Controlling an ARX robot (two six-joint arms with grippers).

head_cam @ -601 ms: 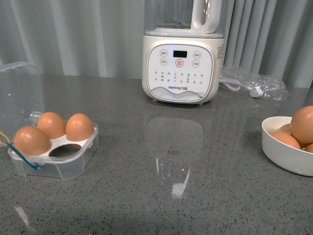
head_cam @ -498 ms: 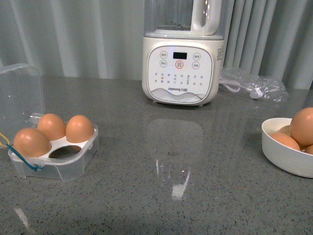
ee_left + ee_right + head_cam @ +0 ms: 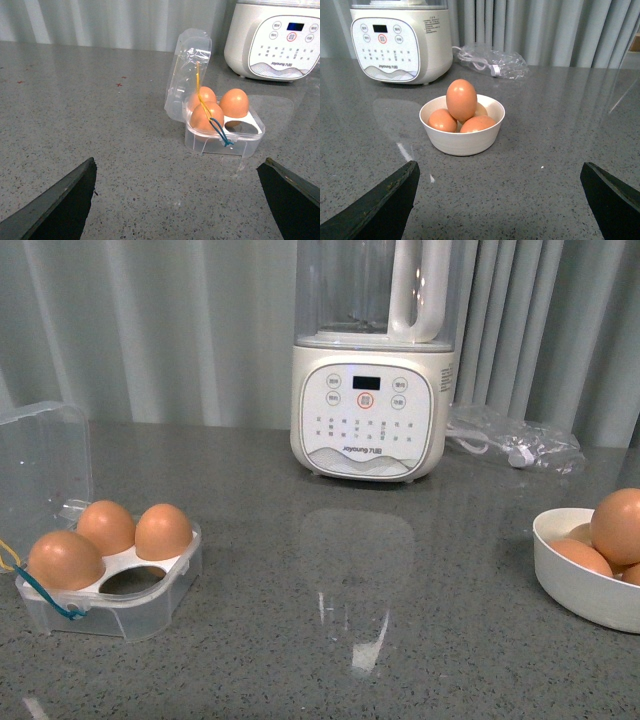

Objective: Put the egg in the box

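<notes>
The box (image 3: 120,612) is a clear four-egg case at the table's left with its lid (image 3: 40,455) standing open. It holds three brown eggs, and the front right hole (image 3: 130,580) is empty. It also shows in the left wrist view (image 3: 225,145), ahead of my open, empty left gripper (image 3: 177,200). An egg (image 3: 461,100) stands on top of other brown eggs in a white bowl (image 3: 462,142), ahead of my open, empty right gripper (image 3: 497,200). That egg also shows in the front view (image 3: 618,525). Neither arm shows in the front view.
A white blender (image 3: 368,405) stands at the back middle of the grey stone table. A clear bag with a cable (image 3: 515,425) lies to its right. The bowl (image 3: 575,585) sits at the right edge of the front view. Grey curtains hang behind.
The whole front view has shifted, so box, bowl and blender sit a little lower in the picture. Nothing on the table has moved relative to the rest.
</notes>
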